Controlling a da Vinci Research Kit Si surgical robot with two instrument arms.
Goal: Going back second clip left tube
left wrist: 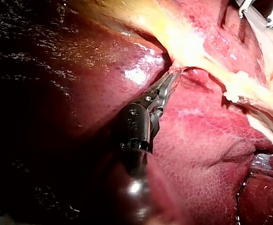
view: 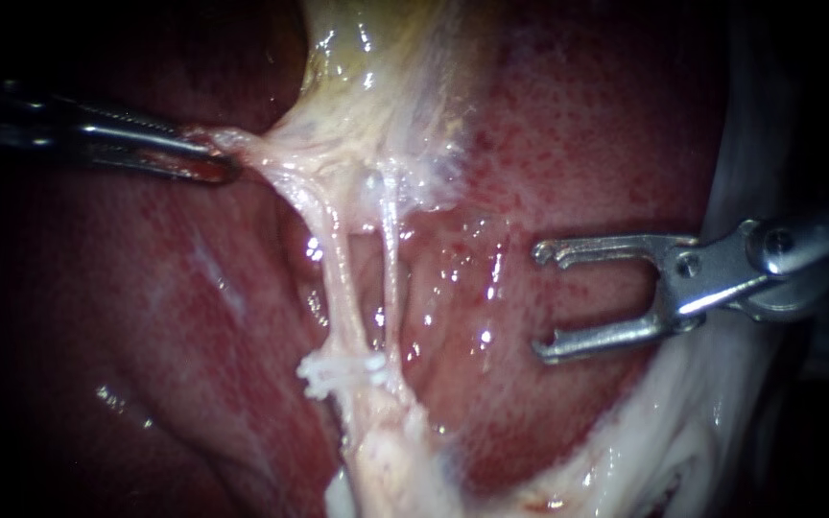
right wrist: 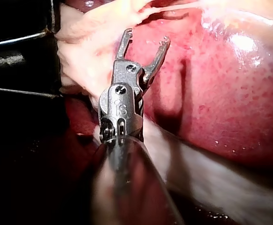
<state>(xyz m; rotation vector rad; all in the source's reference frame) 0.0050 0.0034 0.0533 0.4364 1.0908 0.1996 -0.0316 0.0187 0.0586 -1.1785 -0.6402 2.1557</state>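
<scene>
- Our right instrument [view: 541, 300] comes in from the right with its shaft nearly level. Its two jaws stand wide apart like a fork and hold nothing, and the tips point toward the tubes but are well apart from them.
- In that instrument's own wrist view the empty jaws hover over the liver [right wrist: 230, 93], with pale white tissue [right wrist: 80, 61] beside and under them.
- Our left instrument [view: 218, 158] comes in from the left. Its jaws are closed on the edge of the yellowish tissue [view: 376, 86] and draw it into a taut point.
- Two thin tubes run down from that tissue side by side, the left tube [view: 338, 278] and the right tube [view: 390, 269], with a narrow gap between them.
- A white clip [view: 338, 372] sits low on the left tube, near where the two tubes join. Its end reaches toward the right tube, and we cannot tell whether it touches.
- The left shaft fades into darkness at the edge of the endoscope view, and the right shaft is cut off at the opposite edge.
- Beside the right instrument in its wrist view is a dark shape [right wrist: 14, 56] crossed by thin metal lines, and we cannot make out what it is.
- The liver lies wet and glossy red under everything, and the pale white tissue borders it behind the right instrument.
</scene>
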